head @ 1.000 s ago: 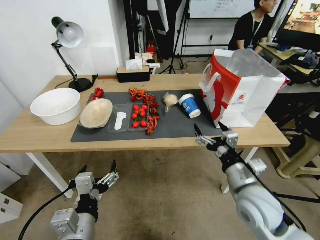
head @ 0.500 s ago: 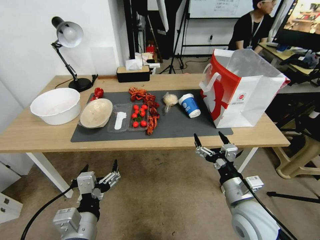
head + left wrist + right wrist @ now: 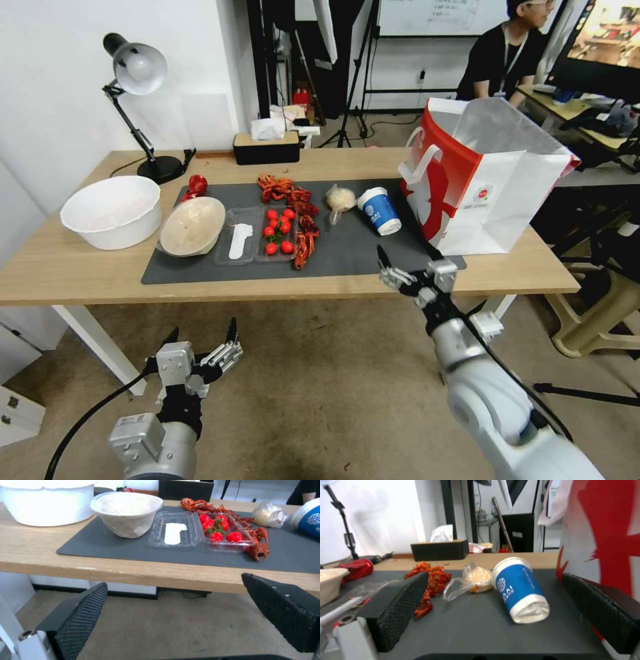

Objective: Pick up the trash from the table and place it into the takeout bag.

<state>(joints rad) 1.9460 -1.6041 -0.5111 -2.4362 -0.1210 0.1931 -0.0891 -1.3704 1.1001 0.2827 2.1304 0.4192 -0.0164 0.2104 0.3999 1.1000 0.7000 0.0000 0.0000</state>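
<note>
On the dark mat [image 3: 347, 250] we logged a blue-white paper cup [image 3: 379, 211] lying on its side, a knotted bag [image 3: 340, 199] beside it, a clear tray [image 3: 257, 235] of red tomatoes, a beige bowl [image 3: 192, 226]. The takeout bag [image 3: 487, 180] stood open at the table's [image 3: 80, 267] right end. Our right gripper [image 3: 405, 265] hovered, fingers apart, at the front edge; left gripper [image 3: 202, 337] spread, just above table height in front of the table.

blue-white cup [image 3: 379, 211], red-white bag [image 3: 481, 185], grey mat [image 3: 353, 247]
</note>
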